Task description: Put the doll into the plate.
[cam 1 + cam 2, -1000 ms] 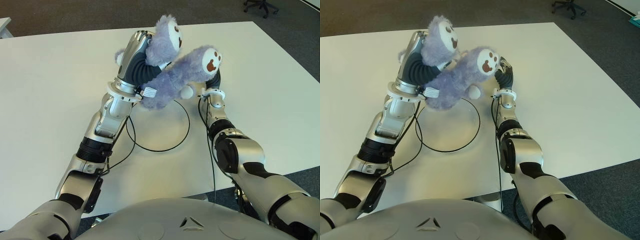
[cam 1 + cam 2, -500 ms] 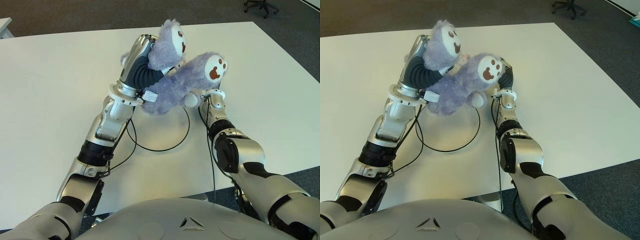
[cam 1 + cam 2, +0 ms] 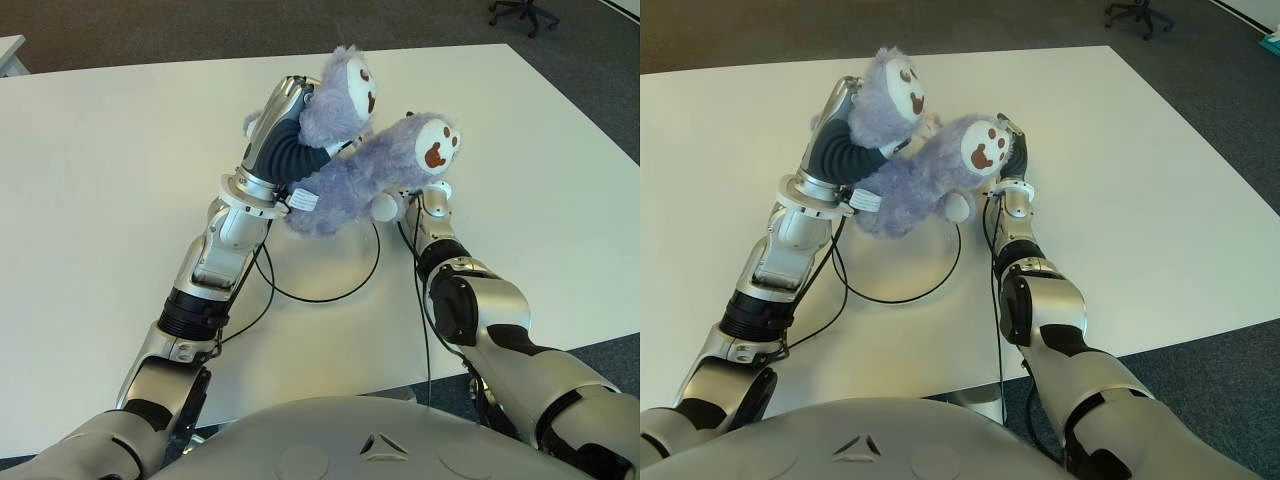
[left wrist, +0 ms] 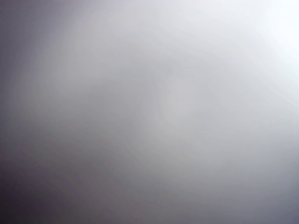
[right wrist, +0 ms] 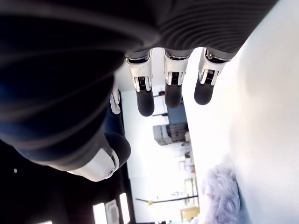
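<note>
Roughly halfway: the doll (image 3: 365, 165) is held up at upper centre of the eye views, over the far rim of the plate (image 3: 318, 298), not yet set down. The left hand (image 3: 285, 135) wraps around it; the right hand (image 5: 168, 88), fingers spread and holding nothing, shows beside it. The plate holds nothing; lowering and release remain.

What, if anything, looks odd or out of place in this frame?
The left wrist view is blank grey, apparently blocked. The doll hangs over the plate, hugged by the left hand; the right hand, fingers open, sits beside it.
</note>
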